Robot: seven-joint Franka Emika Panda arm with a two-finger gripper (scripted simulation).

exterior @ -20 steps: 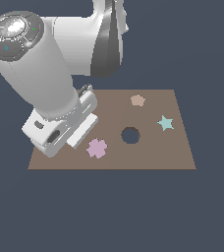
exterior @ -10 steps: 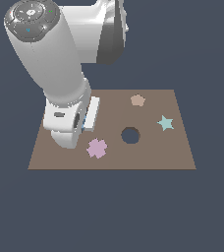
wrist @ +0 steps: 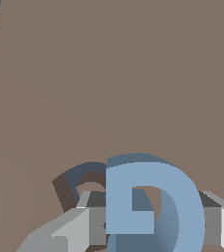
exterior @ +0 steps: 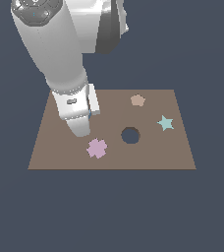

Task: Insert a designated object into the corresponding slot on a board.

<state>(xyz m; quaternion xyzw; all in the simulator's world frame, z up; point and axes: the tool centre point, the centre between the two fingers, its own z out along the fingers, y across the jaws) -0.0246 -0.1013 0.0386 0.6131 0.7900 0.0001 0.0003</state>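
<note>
- Holding the light-blue G block (wrist: pixel 153 206) between my fingers (wrist: pixel 74 229), my gripper (wrist: pixel 151 224) is closed on it; in the wrist view one grey finger shows on each side of the letter.
- From the wrist camera the block fills the near part of the picture, and its thick blue body hides much of what lies under it.
- Just beside the block, partly covered by it and by one finger, I see the dark G-shaped slot (wrist: pixel 67 184) cut in the board (wrist: pixel 109 74). The block is not sitting in it; the two outlines are shifted from each other.
- Whether the block touches the board surface, I cannot tell.
- In the exterior view my arm stands over the board (exterior: pixel 173 157) on that view's left part, and the gripper end (exterior: pixel 79 125) is low over the brown surface. The block and the slot are hidden there by my hand.
- Near my gripper lies the pink flower shape (exterior: pixel 97 148).
- Further from me are the round dark hole (exterior: pixel 130 135), the teal star (exterior: pixel 165 122) and a pale tan shape (exterior: pixel 138 100), all well apart from my fingers.
</note>
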